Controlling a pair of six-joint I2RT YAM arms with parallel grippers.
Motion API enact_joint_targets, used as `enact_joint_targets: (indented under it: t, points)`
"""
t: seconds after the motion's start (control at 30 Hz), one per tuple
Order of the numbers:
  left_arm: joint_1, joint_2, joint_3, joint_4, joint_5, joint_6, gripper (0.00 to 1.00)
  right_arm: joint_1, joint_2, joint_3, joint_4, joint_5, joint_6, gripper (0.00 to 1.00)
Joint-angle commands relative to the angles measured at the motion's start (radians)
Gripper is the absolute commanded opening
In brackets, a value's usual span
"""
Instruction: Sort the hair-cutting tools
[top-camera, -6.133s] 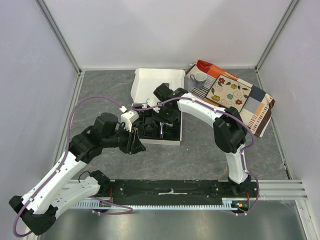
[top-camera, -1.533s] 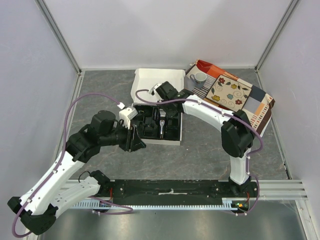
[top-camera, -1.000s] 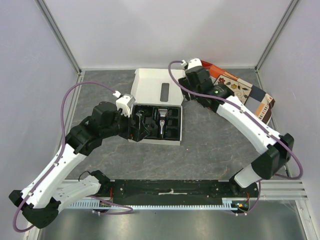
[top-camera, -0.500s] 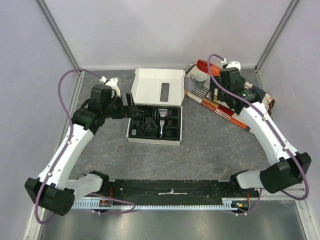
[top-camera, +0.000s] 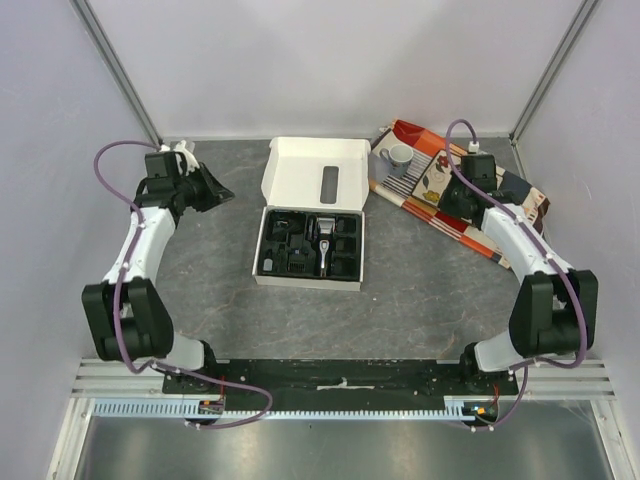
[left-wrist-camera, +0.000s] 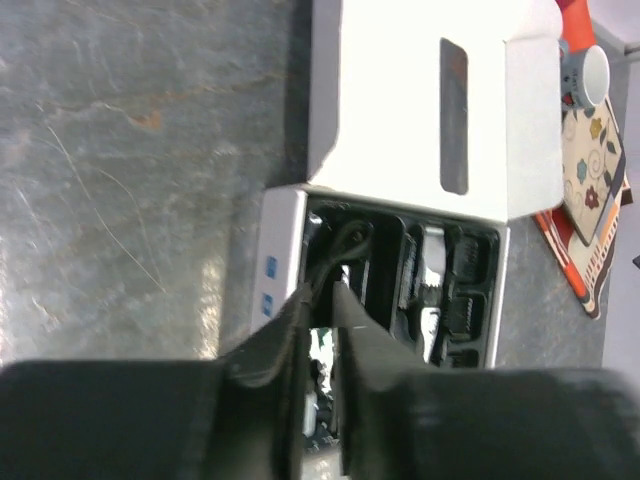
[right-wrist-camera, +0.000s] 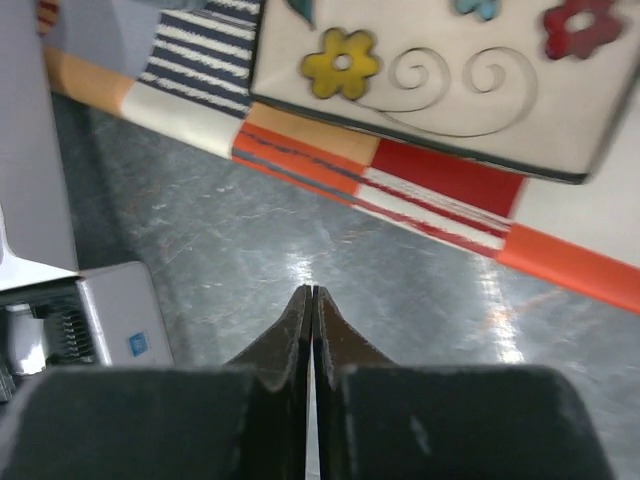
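The hair-cutting tools lie in the black tray of an open white box (top-camera: 305, 282) at the table's middle. The black-and-silver clipper (top-camera: 323, 245) (left-wrist-camera: 432, 275) lies in its slot. Black comb attachments (top-camera: 345, 245) (left-wrist-camera: 468, 300) fill the compartments beside it, and a looped black cable (left-wrist-camera: 350, 240) sits in the left compartment. My left gripper (top-camera: 218, 190) (left-wrist-camera: 322, 285) hangs at the far left, clear of the box, its jaws nearly together with nothing between them. Over bare table at the cloth's edge, my right gripper (top-camera: 443, 203) (right-wrist-camera: 312, 290) is shut and empty.
The box's lid (top-camera: 300, 175) stands open toward the back. A striped patchwork cloth (top-camera: 470, 230) (right-wrist-camera: 400, 180) lies at the back right with a flowered plate (right-wrist-camera: 430, 70) and a grey mug (top-camera: 399, 157) on it. Cage walls enclose the table.
Both arms pulled away from the box, the left to the far left, the right toward the cloth. Both grippers went from open to closed, holding nothing.
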Motion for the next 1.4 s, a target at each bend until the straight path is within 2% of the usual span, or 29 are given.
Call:
enact_joint_targets:
  t: [0.0, 0.07, 0.27, 0.4, 0.5, 0.7, 0.97, 1.17, 1.37]
  points:
    - [0.058, 0.112, -0.005, 0.181, 0.165, -0.045, 0.13, 0.001, 0.086, -0.004, 0.2, -0.14, 0.087, 0.0]
    - [0.065, 0.201, 0.024, 0.201, 0.198, -0.042, 0.02, 0.002, 0.123, -0.01, 0.275, -0.18, 0.118, 0.0]
    - [0.063, 0.455, 0.116, 0.304, 0.293, -0.074, 0.02, 0.045, 0.333, 0.04, 0.447, -0.26, 0.148, 0.0]
    - [0.063, 0.58, 0.191, 0.403, 0.344, -0.132, 0.02, 0.076, 0.433, 0.096, 0.542, -0.295, 0.153, 0.0]
    - [0.065, 0.664, 0.258, 0.414, 0.363, -0.169, 0.02, 0.088, 0.504, 0.133, 0.606, -0.323, 0.165, 0.0]
    - [0.062, 0.785, 0.403, 0.396, 0.355, -0.198, 0.02, 0.108, 0.645, 0.223, 0.691, -0.364, 0.194, 0.0]
    - [0.034, 0.933, 0.603, 0.278, 0.336, -0.201, 0.02, 0.154, 0.798, 0.364, 0.726, -0.381, 0.237, 0.0]
    - [-0.004, 1.018, 0.725, 0.214, 0.366, -0.204, 0.02, 0.173, 0.843, 0.424, 0.752, -0.422, 0.245, 0.0]
    - [-0.035, 1.052, 0.756, 0.19, 0.405, -0.207, 0.02, 0.182, 0.843, 0.42, 0.772, -0.465, 0.245, 0.0]
